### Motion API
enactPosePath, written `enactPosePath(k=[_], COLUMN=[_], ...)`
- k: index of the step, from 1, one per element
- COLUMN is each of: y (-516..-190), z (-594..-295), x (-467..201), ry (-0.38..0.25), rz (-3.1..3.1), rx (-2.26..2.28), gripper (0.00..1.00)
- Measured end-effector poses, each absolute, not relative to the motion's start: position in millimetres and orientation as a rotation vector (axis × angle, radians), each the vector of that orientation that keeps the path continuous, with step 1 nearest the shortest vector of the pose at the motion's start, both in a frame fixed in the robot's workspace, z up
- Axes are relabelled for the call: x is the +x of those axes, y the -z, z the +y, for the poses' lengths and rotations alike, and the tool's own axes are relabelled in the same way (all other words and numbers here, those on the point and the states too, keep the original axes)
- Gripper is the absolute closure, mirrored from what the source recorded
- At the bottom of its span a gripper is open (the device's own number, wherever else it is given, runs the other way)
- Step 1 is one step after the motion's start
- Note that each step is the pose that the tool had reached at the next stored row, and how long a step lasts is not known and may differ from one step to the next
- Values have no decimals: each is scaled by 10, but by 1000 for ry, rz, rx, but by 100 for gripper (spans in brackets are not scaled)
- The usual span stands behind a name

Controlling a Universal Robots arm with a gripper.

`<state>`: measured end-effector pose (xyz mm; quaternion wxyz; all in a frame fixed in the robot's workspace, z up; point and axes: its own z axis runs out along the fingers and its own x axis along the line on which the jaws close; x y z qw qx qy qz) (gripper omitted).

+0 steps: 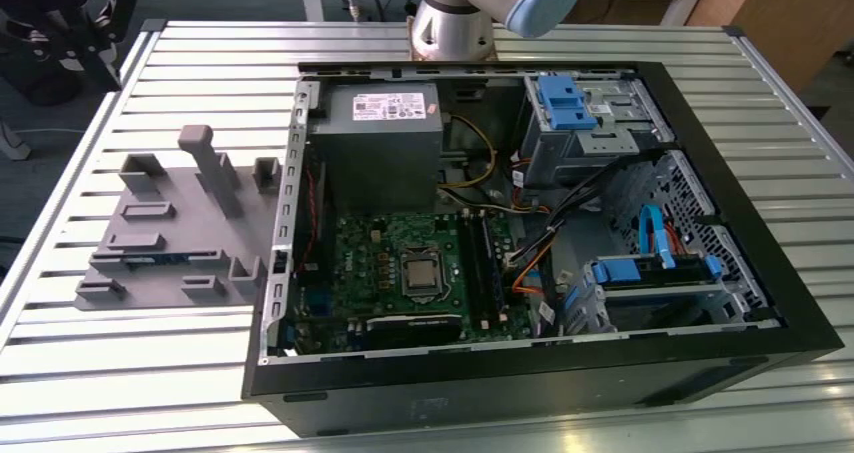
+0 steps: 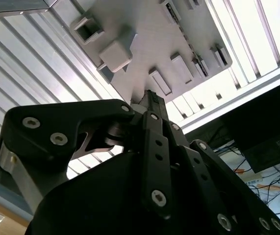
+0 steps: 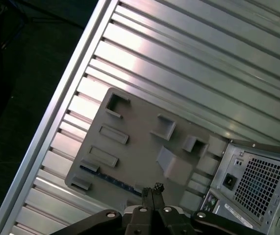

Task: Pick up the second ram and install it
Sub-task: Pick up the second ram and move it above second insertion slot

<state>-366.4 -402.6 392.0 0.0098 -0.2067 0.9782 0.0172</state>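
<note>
First wrist view: the second ram (image 3: 109, 179), a slim dark stick, sits in the matte grey moulded holder tray (image 3: 140, 147), long axis parallel to the tray edge beside it. The gripper (image 3: 152, 188), black and angular, hangs over the tray on the ribbed aluminium table (image 3: 179, 58), fingers pressed together on nothing.

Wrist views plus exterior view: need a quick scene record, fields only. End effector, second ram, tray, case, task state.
end effector: shut, holding nothing, above the holder tray
second ram: lying in the holder tray, not grasped
holder tray: grey, on the slatted table, beside the PC case on the exterior view's left
PC case: lying open, motherboard exposed
task state: second ram not yet picked up
</note>
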Motion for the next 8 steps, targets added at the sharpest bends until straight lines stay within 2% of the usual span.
enactPosePath(k=[8], y=[-3920], z=[-4026], x=[-3664], ry=[-54], rz=[3040], rx=[-711], gripper=[89])
